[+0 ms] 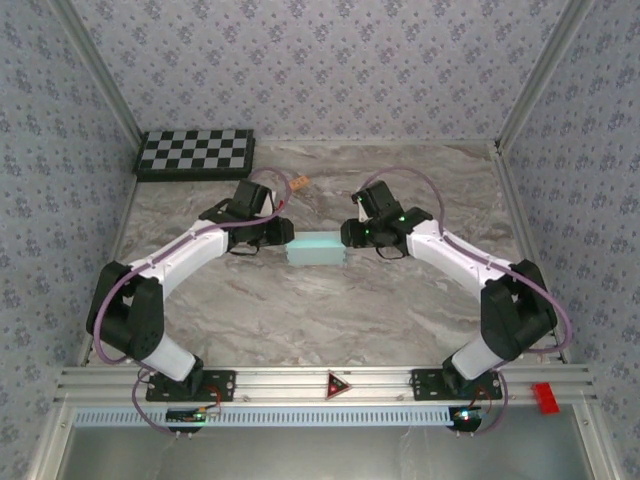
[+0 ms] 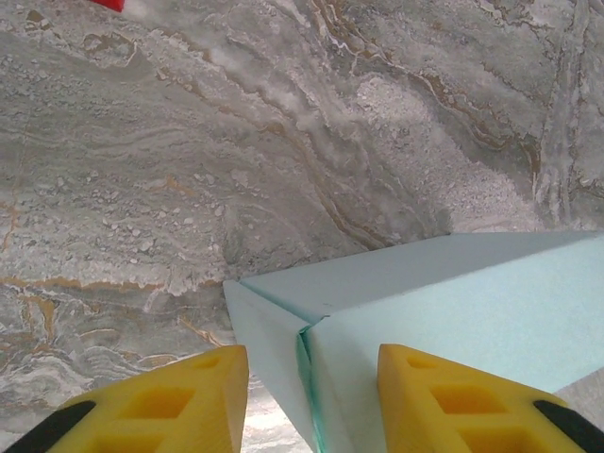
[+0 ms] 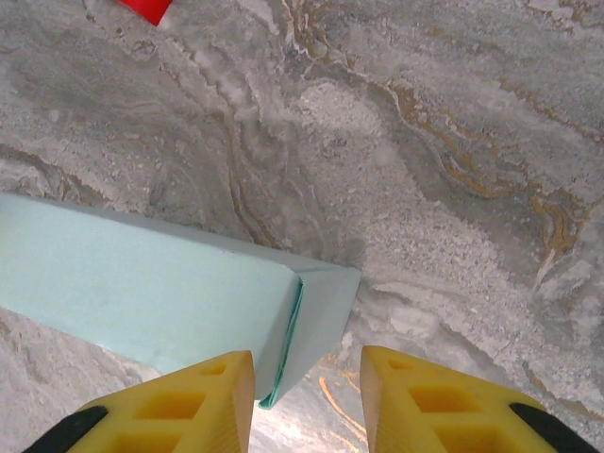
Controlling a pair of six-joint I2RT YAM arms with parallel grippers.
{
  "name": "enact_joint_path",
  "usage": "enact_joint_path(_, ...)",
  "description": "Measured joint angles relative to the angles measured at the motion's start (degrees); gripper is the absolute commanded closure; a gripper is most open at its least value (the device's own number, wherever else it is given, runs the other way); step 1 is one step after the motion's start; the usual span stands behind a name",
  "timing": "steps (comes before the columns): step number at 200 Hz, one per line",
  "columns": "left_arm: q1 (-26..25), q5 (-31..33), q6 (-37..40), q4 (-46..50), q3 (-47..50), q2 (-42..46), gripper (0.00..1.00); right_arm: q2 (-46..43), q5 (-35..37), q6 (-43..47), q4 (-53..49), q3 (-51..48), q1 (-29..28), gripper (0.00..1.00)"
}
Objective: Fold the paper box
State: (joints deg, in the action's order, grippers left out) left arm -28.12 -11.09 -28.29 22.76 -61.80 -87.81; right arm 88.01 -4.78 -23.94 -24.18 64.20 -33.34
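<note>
The paper box (image 1: pixel 317 248) lies folded shut as a flat pale aqua block in the middle of the marble table. My left gripper (image 1: pixel 283 238) stands at its left end and my right gripper (image 1: pixel 350 236) at its right end. In the left wrist view the box's end corner (image 2: pixel 283 330) sits between the yellow fingers (image 2: pixel 160 401) of the open left gripper (image 2: pixel 311 401), with a gap on the left side. In the right wrist view the box's (image 3: pixel 142 283) other end flap reaches between the open right gripper's (image 3: pixel 307 401) fingers (image 3: pixel 444 406), apart from the right one.
A black-and-white checkerboard (image 1: pixel 195 153) lies at the back left. A small orange piece (image 1: pixel 298 183) rests behind the box. A red block (image 1: pixel 542 396) sits on the front rail at the right. Papered walls close in the table on three sides.
</note>
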Motion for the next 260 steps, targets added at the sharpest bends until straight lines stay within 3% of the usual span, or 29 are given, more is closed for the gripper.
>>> enact_joint_path(108,0.0,0.0,0.8,-1.3,2.0,1.5,0.58,-0.5,-1.6,0.9,2.2,-1.7,-0.1,0.63)
enact_joint_path(207,-0.8,1.7,1.9,-7.4,5.9,1.6,0.59,2.6,5.5,2.1,1.7,-0.5,-3.0,0.65)
enact_joint_path(260,-2.5,5.8,3.3,-12.2,9.2,3.3,0.58,3.8,7.3,2.1,1.7,0.6,-3.1,0.66)
